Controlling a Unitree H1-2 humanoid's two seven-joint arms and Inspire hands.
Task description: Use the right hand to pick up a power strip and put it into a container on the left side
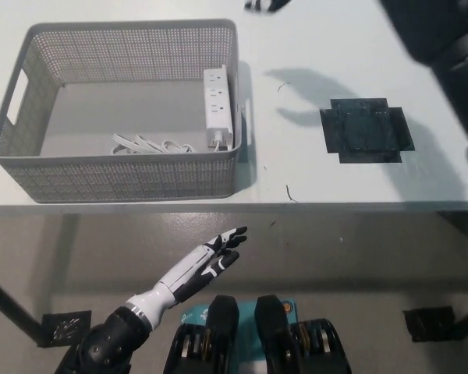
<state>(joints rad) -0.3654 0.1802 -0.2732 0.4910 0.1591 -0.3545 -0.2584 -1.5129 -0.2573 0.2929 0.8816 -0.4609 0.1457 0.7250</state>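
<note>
Power strip seen lying in basket by right wall. Right hand cropped at top edge, open and empty. Left hand held open below counter.

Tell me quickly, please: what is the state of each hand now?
Left hand: open, holding nothing, below the table edge.
Right hand: only a tip shows at the top edge; open, holding nothing.

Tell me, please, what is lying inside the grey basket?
The basket holds a white power strip along its right wall, with its coiled cord beside it. The near wall hides part of the floor.
</note>
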